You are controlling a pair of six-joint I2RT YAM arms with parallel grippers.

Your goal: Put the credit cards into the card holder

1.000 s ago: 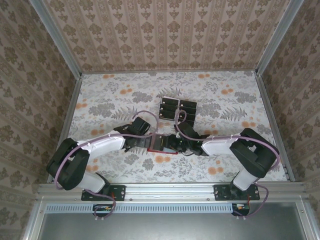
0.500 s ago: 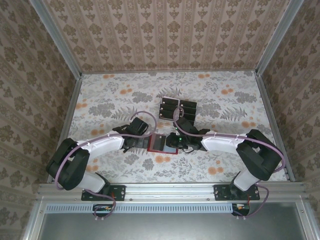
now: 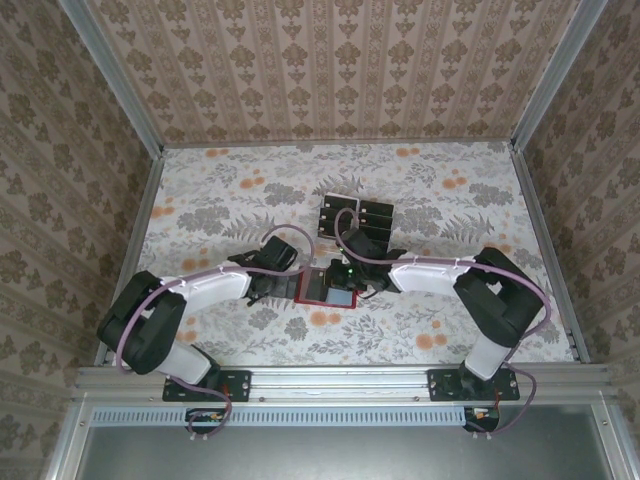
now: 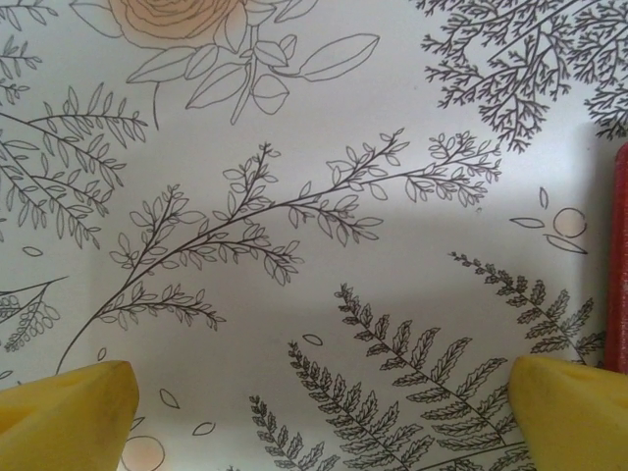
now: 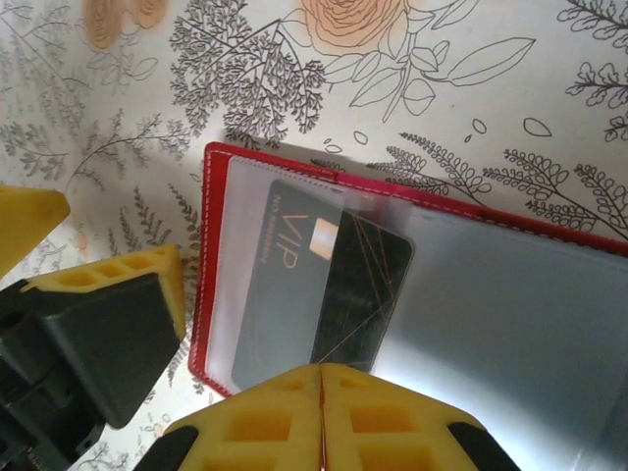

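The small red square folding wallet (image 3: 316, 288) lies open on the white floral-printed tabletop (image 3: 200, 200); its greyish inside sits right under the tips of the right gripper (image 3: 340, 278); the left gripper (image 3: 284, 282) is low just beside the wallet's opposite edge, so the wallet lies between the two sets of jaws; beyond the right jaws, farther up the table, small thin black rectangular cards (image 3: 355, 217) stand in two columns.
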